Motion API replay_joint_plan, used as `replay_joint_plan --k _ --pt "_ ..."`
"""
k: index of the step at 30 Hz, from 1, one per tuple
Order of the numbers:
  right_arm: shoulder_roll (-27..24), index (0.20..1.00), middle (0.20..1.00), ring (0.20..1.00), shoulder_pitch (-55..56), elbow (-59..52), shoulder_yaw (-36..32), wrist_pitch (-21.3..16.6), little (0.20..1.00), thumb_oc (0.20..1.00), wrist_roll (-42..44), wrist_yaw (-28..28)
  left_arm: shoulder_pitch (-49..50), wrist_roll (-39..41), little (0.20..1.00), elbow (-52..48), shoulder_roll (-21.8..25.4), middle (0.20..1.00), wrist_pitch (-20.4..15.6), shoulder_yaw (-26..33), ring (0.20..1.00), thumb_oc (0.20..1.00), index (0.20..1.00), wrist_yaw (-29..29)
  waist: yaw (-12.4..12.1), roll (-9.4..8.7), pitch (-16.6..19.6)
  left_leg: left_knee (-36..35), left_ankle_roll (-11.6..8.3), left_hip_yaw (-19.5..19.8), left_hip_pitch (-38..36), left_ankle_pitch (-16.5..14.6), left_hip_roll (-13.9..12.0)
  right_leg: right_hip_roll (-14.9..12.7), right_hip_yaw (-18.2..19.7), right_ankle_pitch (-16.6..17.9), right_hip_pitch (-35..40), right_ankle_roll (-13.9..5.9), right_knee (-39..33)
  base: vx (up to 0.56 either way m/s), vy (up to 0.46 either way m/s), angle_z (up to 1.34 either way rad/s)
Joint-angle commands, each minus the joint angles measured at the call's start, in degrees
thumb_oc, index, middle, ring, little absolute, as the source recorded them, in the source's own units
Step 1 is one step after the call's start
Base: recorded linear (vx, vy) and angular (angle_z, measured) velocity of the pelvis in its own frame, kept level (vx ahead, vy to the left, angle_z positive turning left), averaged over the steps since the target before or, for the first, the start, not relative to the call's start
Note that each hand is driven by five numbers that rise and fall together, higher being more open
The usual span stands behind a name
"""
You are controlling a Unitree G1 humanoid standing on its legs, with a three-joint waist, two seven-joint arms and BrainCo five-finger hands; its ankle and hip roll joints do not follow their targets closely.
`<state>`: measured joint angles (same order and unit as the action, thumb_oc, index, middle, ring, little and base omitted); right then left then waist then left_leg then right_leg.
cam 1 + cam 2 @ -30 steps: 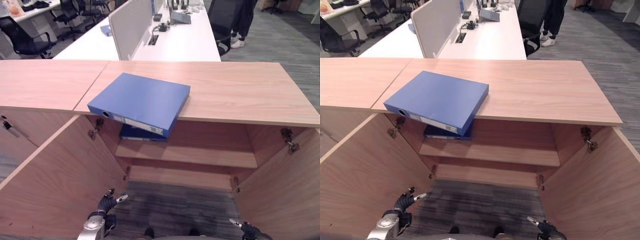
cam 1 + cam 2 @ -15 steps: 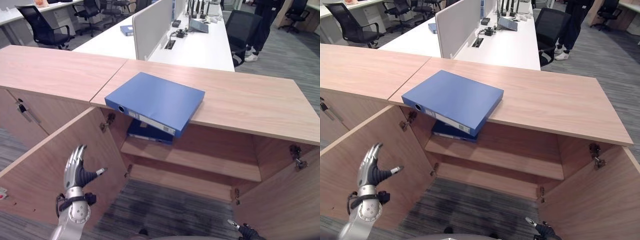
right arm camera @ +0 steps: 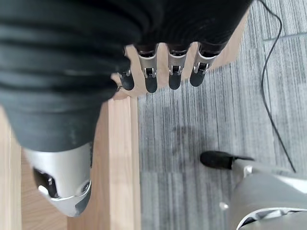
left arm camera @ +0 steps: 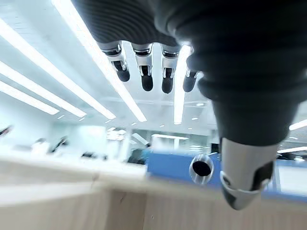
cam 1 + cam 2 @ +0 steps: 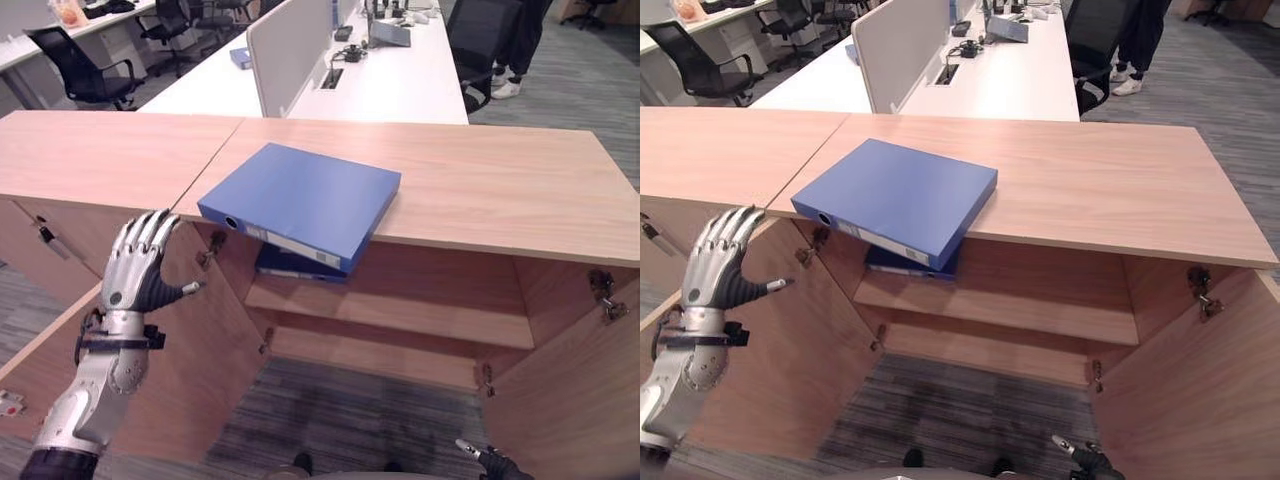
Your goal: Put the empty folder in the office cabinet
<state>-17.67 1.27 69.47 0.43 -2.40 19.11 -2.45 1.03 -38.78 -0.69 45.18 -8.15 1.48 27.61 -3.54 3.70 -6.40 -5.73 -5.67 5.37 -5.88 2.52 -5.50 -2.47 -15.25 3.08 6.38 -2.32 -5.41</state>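
Note:
A blue folder [image 5: 300,200] lies flat on the wooden cabinet top [image 5: 500,185], and its spine corner juts over the front edge. In the left wrist view its spine shows a ring hole [image 4: 201,167]. A second blue folder [image 5: 295,266] rests on the shelf [image 5: 400,312] inside the open cabinet, right under the first. My left hand [image 5: 136,270] is raised and open in front of the left door, left of the top folder and apart from it. My right hand [image 5: 488,462] hangs low by the right door, its fingers [image 3: 150,73] straight and holding nothing.
Both cabinet doors stand wide open, the left door [image 5: 200,350] behind my left hand and the right door [image 5: 570,400] opposite. A shut cabinet [image 5: 90,155] adjoins on the left. Behind are white desks [image 5: 400,80] with a divider, office chairs and a standing person [image 5: 505,45].
My left hand has risen from well below to the height of the cabinet's front edge, fingers spread. The camera view shifted. The folder and right hand stayed put.

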Motion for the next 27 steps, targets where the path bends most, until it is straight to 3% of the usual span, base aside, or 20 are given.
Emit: replay_joint_plan --k 1,14,27 --pt "-1.1 1.000 1.000 1.000 -3.7 -0.6 1.8 -1.7 1.000 1.000 0.9 -0.3 -7.4 -2.3 1.000 -1.7 3.5 1.000 -0.8 -2.1 1.000 1.000 1.000 0.8 1.7 -1.75 -1.0 0.7 -3.17 -1.4 -2.0 -4.7 -2.4 -5.4 2.3 -5.6 2.3 -6.79 1.7 0.00 0.023 -0.06" --pt "-1.4 1.000 1.000 1.000 -3.3 2.0 0.4 -1.4 1.000 1.000 1.3 -1.3 -18.5 -4.5 1.000 1.5 6.3 1.000 -0.7 -12.0 1.000 1.000 1.000 -0.9 4.7 -0.09 -0.3 0.7 -2.97 -3.5 -3.0 -5.6 -2.1 -5.9 3.9 -5.3 2.3 -7.38 1.0 0.01 0.016 -0.08" --pt "-1.7 1.000 1.000 1.000 -3.3 3.8 -1.2 -0.8 1.000 1.000 2.9 -2.2 -25.7 -4.9 1.000 6.2 4.7 1.000 -0.5 -20.8 1.000 1.000 1.000 -3.2 6.7 0.23 -0.2 0.7 -3.00 -5.5 -4.0 -6.1 -2.4 -5.7 5.0 -4.9 1.9 -7.80 0.7 -0.01 0.002 -0.07"
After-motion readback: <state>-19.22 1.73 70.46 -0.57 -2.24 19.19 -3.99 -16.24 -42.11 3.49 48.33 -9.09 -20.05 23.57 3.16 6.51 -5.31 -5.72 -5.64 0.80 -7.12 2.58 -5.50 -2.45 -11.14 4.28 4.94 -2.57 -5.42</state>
